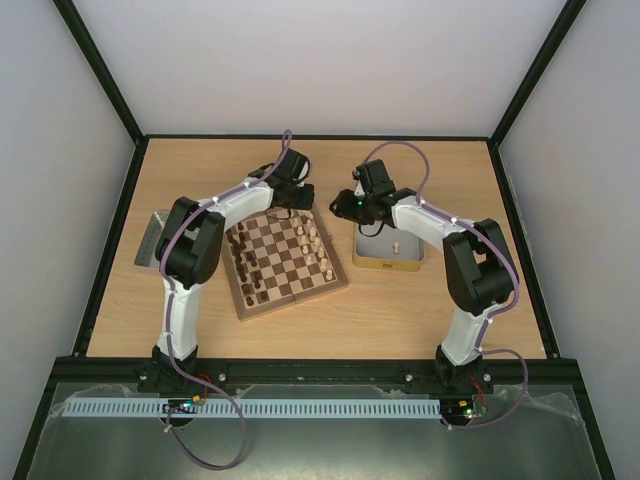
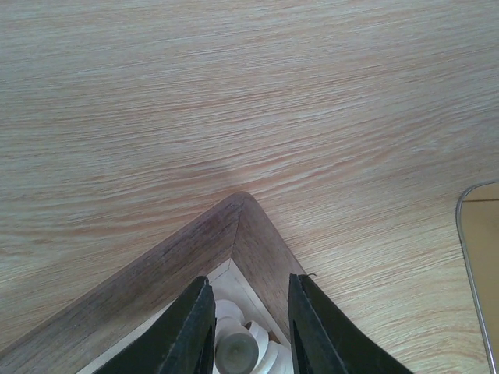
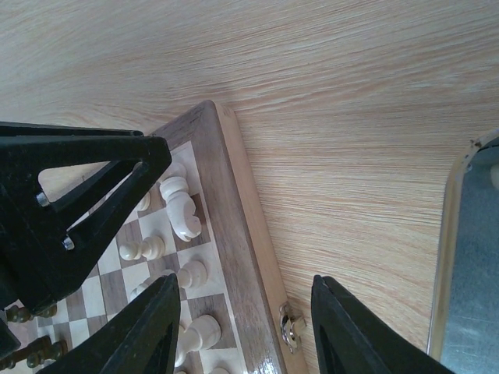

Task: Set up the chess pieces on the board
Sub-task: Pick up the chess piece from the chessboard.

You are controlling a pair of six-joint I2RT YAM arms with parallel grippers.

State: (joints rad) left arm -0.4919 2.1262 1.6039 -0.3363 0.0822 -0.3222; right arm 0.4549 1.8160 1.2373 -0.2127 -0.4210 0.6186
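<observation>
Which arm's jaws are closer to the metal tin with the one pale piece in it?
Right. The right jaws hang beside the tin, toward the board; the left jaws sit over the board's far corner.

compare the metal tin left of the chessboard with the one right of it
The left rectangular metal tin shows no pieces and is partly hidden by the left arm; the right rectangular metal tin holds one cream wooden chess piece. The left looks grey; the right has a yellowish rim. Both lie on the wooden table.
</observation>
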